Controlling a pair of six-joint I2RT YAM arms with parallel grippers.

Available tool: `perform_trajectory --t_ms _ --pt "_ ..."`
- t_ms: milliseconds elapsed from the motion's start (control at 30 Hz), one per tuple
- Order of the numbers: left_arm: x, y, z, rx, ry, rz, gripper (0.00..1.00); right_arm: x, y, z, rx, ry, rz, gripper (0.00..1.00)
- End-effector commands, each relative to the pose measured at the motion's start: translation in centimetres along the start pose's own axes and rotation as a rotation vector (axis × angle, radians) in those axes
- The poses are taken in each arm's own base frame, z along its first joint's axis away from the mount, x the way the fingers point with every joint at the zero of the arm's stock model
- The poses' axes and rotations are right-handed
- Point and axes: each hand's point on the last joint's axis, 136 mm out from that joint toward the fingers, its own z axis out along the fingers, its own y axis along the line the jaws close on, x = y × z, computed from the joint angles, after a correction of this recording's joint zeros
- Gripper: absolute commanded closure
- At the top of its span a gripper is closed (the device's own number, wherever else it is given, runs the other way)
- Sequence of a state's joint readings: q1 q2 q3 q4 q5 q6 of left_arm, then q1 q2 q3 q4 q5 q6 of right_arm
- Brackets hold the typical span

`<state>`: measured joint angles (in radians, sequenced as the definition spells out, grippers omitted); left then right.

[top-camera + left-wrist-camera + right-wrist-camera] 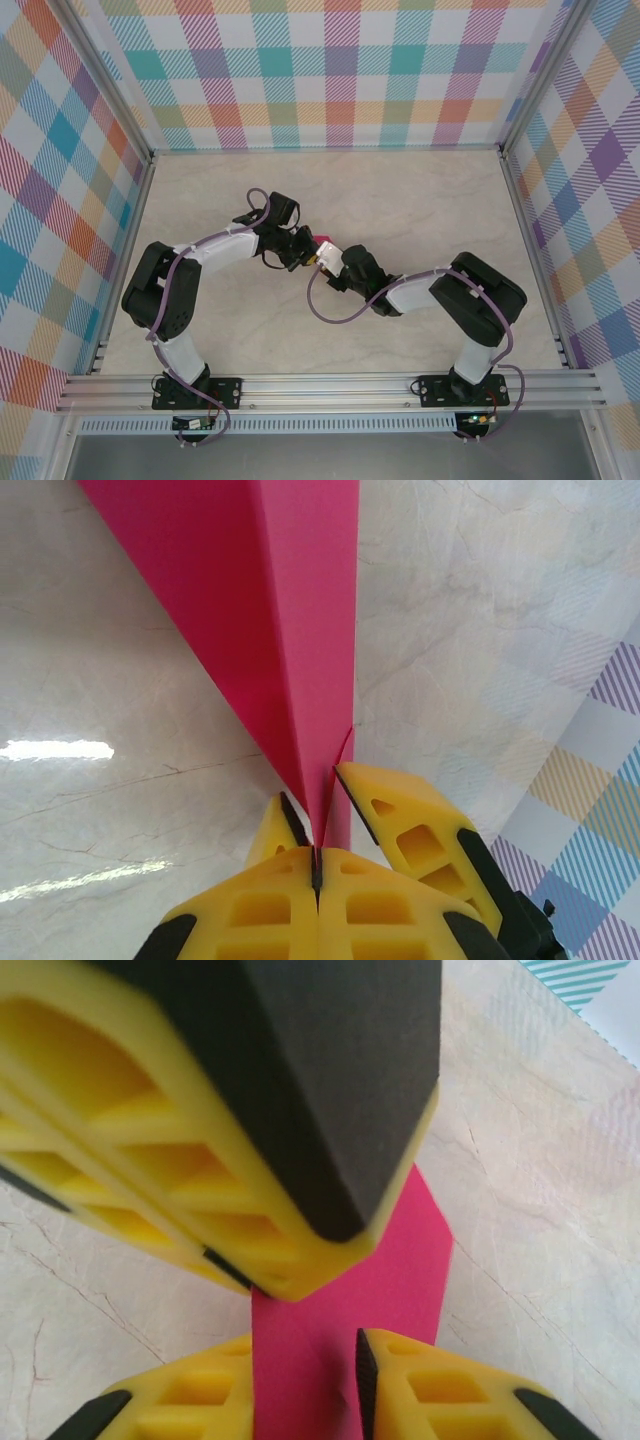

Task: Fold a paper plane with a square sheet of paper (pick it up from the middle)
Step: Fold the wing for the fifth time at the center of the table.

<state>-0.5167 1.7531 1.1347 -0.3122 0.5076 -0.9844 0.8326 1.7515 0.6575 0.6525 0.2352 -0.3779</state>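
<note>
Table: pale marbled top (420,200), with checked pastel walls (340,70) on three sides.
Arms: both reach in from the near edge and meet close together at the middle of the table.
Paper: folded pink paper (285,630), narrow, with a ridge down its length. It sits between the two grippers, above mid-table.
Left gripper: the left gripper (316,865) is clenched on the paper's narrow end. Its yellow tips are pressed together, and the paper widens away from them.
Right gripper: the right gripper (307,1345) has one finger (440,1390) on each side of the paper strip, just beside the left tips. It does not yet grip the paper.
</note>
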Motion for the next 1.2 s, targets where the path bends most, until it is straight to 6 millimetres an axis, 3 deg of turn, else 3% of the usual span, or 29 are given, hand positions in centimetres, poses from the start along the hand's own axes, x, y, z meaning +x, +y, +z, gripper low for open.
perform_trajectory --t_ms 0,200,367,533,767,1033,1167 --pt "0.3 -1.1 -0.5 0.009 0.008 0.000 1.00 -1.1 -0.1 0.5 0.007 -0.033 -0.011 0.74" --pt "0.0 -1.1 -0.8 0.010 -0.001 -0.004 0.97 -0.8 0.0 0.5 0.006 -0.020 -0.009 0.81" --pt "-1.7 -0.2 -2.5 -0.016 -0.066 -0.013 0.72 -0.9 0.5 0.6 -0.027 -0.012 0.039 0.88" --pt "-4.2 1.7 -5.5 -0.054 -0.171 -0.041 0.59 0.2 2.1 0.9 -0.115 0.049 0.132 0.91" --pt "-5.7 4.6 -7.4 -0.050 -0.235 -0.096 0.56 0.1 2.9 1.1 -0.204 0.080 0.278 0.92" --pt "-4.6 5.9 -6.5 0.004 -0.218 -0.100 0.57 -0.2 3.5 1.0 -0.326 0.130 0.509 0.92" --pt "-4.1 5.4 -5.8 0.073 -0.206 -0.049 0.63 -0.4 3.6 1.2 -0.379 0.150 0.613 0.92"
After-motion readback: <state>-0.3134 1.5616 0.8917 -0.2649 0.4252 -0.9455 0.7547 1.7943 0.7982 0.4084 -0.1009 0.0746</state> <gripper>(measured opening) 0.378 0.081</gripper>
